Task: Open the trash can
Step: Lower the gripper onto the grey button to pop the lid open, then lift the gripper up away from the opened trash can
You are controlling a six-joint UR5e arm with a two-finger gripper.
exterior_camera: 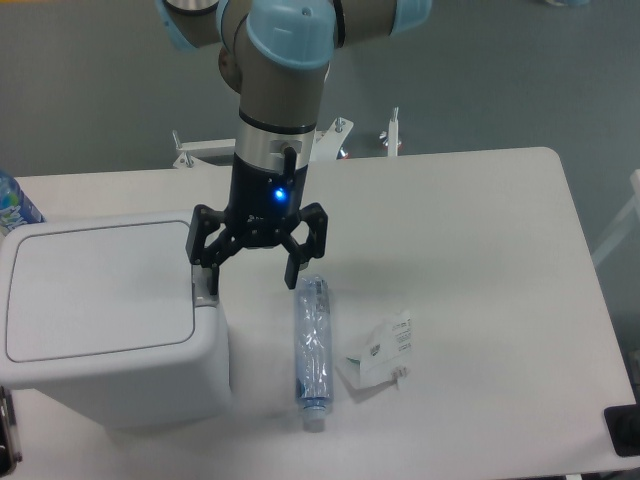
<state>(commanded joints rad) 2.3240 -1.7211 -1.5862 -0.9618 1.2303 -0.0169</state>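
A crushed plastic bottle (pixel 311 346) lies on the white table (pixel 480 230) beside a crumpled wrapper (pixel 381 349).

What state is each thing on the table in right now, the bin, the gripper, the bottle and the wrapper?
trash can: upright, lid shut and flat.
grey push-button tab: not visibly pressed; one finger hangs right over it.
gripper: open, empty, pointing down.
plastic bottle: lying on its side, crumpled.
wrapper: lying flat, torn open, beside the bottle.

Trash can (pixel 110 320) at table (pixel 480 250) left; bottle (pixel 311 345) right of it; wrapper (pixel 382 350) right of bottle.
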